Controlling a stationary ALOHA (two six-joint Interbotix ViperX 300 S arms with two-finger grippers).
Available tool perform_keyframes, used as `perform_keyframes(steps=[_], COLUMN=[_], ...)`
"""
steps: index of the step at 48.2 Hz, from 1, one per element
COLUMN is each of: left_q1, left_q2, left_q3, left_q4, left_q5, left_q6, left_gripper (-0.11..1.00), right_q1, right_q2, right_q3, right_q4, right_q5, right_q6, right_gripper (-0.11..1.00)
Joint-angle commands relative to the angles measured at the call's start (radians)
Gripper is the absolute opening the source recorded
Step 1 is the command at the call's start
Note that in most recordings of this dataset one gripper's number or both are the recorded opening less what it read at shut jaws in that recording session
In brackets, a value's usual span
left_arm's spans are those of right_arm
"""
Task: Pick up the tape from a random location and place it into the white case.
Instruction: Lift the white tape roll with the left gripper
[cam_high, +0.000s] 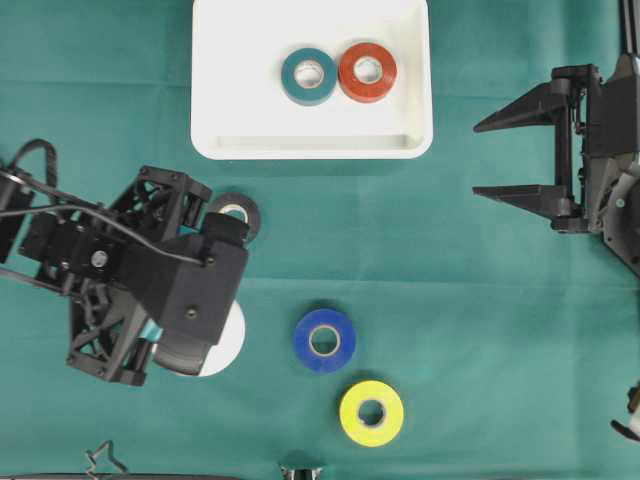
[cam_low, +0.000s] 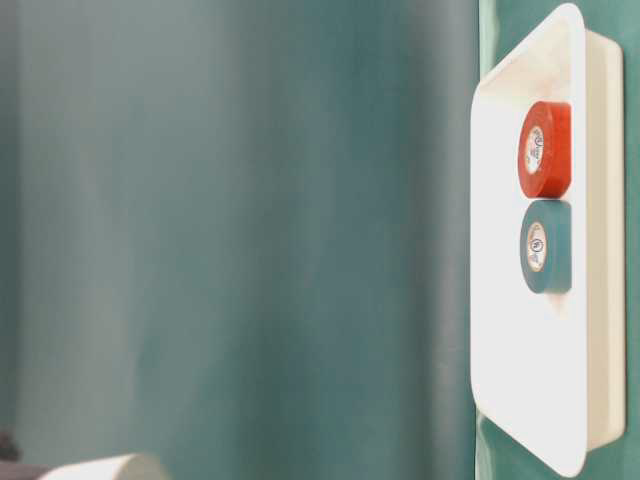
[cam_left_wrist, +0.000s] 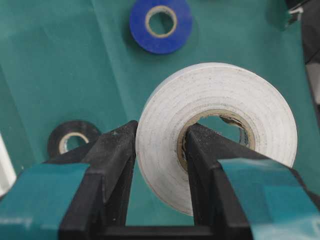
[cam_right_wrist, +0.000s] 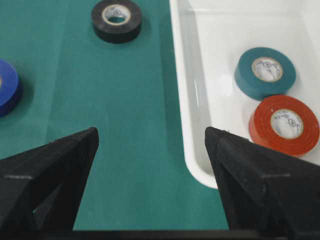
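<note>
Pincer fingers on the left pincer squeeze the white tape roll. One finger is on the outside of the ring and the other pokes through the hole. From above, only a bit of this white roll shows under the left arm, at the low left of the green desk. Close to the arm's upper side lies a black tape roll, flat on the cloth. To the right of the white roll lies a blue tape roll, and a yellow tape roll sits just below and beside it.

The white case is at the top middle of the desk, well apart from the held roll. Inside it lie a teal tape roll and a red tape roll, side by side and touching.

The right pincer is far off at the right edge. Its two black fingers are spread wide with nothing between them.
</note>
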Motion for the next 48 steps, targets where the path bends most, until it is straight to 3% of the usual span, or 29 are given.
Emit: perform_keyframes(steps=[1,48], left_q1=[-0.005,-0.005], left_q2=[-0.025,-0.025], left_q3=[-0.049,-0.034], left_q4=[0.002,0.002], left_q5=[0.021,0.028], left_q6=[-0.002,-0.006], left_gripper=[0.25,0.25], right_q1=[0.002,0.002], right_q2=[0.002,0.002], right_q3=[-0.026,-0.026], right_q4=[-0.002,-0.002], right_q5=[-0.005,-0.005], right_q6=[0.002,0.0], right_gripper=[0.85,0.85])
